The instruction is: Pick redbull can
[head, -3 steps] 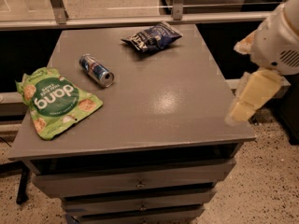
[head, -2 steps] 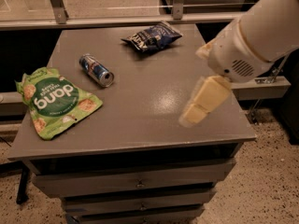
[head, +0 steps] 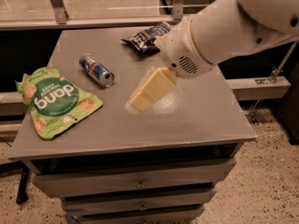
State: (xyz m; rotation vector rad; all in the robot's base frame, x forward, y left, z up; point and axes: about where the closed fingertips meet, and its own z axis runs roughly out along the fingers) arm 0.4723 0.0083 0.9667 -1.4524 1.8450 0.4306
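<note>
The redbull can point(head: 96, 70) lies on its side on the grey cabinet top point(head: 196, 111), left of centre, its silver end turned toward the front right. My gripper point(head: 140, 100), cream-coloured, hangs from the big white arm that reaches in from the upper right. It hovers over the middle of the top, to the right of the can and a little nearer the front, apart from it and pointing down-left.
A green snack bag point(head: 55, 101) lies at the front left, close to the can. A dark blue crinkled snack bag point(head: 145, 35) lies at the back, partly behind the arm. The cabinet has drawers point(head: 135, 185) below. A metal rail runs behind.
The arm has swung left from the cabinet's right edge to over its middle, bringing the gripper closer to the can. The can and both bags have not moved.
</note>
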